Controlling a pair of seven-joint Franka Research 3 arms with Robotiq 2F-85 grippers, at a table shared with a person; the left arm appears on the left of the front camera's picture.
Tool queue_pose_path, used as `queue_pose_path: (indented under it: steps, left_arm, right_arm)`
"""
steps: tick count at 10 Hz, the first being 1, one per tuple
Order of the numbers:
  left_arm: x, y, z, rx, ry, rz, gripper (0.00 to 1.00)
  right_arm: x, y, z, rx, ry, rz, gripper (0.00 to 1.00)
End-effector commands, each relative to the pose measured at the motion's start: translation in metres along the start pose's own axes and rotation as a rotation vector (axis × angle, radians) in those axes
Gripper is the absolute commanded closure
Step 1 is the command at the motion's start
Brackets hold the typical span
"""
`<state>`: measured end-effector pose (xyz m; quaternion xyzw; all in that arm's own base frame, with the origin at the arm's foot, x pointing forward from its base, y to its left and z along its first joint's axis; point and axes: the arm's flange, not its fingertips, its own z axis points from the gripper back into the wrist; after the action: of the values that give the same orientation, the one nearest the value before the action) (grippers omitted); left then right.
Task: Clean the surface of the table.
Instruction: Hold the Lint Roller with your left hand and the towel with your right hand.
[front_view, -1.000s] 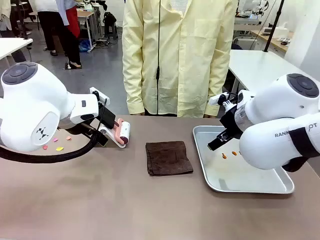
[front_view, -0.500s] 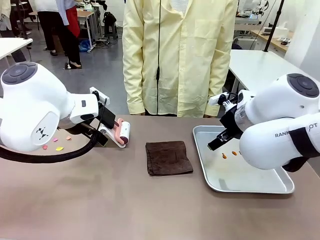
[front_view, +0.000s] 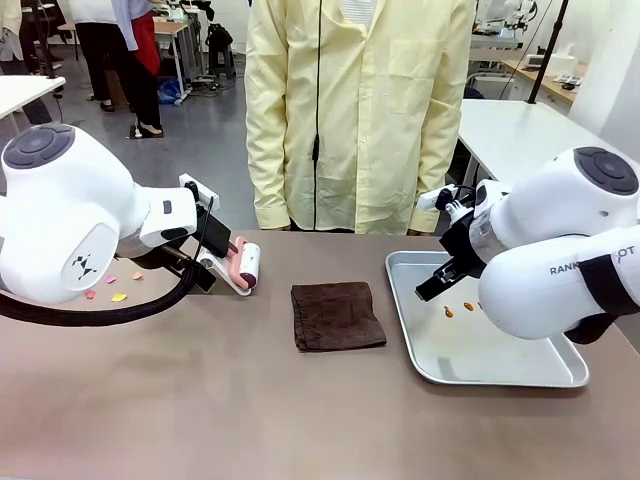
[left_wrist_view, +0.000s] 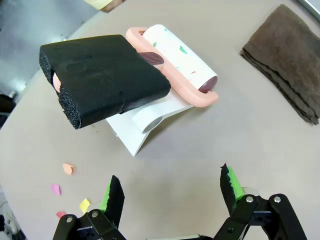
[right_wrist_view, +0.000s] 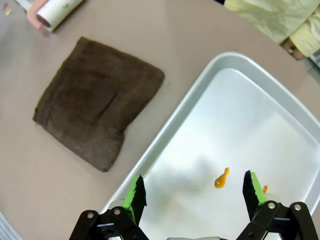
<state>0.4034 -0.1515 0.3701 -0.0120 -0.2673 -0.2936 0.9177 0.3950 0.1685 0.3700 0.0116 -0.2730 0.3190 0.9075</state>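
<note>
My left gripper (left_wrist_view: 170, 180) hangs over the desk (front_view: 200, 400) with its jaws wide apart and nothing between them. Just beyond its green pads stands a lint roller (left_wrist_view: 175, 55) propped in a white stand (left_wrist_view: 145, 117). The roller has a pink frame, and its handle is wrapped in black foam (left_wrist_view: 105, 75). The white roll carries a few coloured flecks. To one side of my fingers, small paper scraps (left_wrist_view: 69, 168) in orange, pink and yellow lie loose on the taupe top.

My right gripper (right_wrist_view: 194, 181) is just as wide open and holds nothing. It hovers above the left part of a metal tray (right_wrist_view: 250, 125), where a few orange drops (right_wrist_view: 221, 178) sit on the bare metal.

A folded dark brown cloth (front_view: 337, 315) lies flat on the desk between the roller and the tray, touching neither. The tray sits on the desk's right part, the roller and scraps on its left.

A person (front_view: 360, 110) in a pale yellow coat stands at the far edge, facing me.
</note>
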Motion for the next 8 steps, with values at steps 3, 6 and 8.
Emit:
queue_pose_path:
  steps: [3, 6, 8]
  left_arm:
    - [0.0, 0.0, 0.0, 0.0, 0.0, -0.001, 0.0]
    - [0.0, 0.0, 0.0, 0.0, 0.0, -0.001, 0.0]
    - [-0.001, 0.002, 0.006, -0.19, 0.032, -0.003, 0.0]
  right_arm:
    - [0.0, 0.0, 0.0, 0.0, 0.0, -0.001, 0.0]
    - [0.0, 0.0, 0.0, 0.0, 0.0, 0.0, 0.0]
    - [0.005, -0.001, 0.011, 0.049, 0.122, -0.164, 0.0]
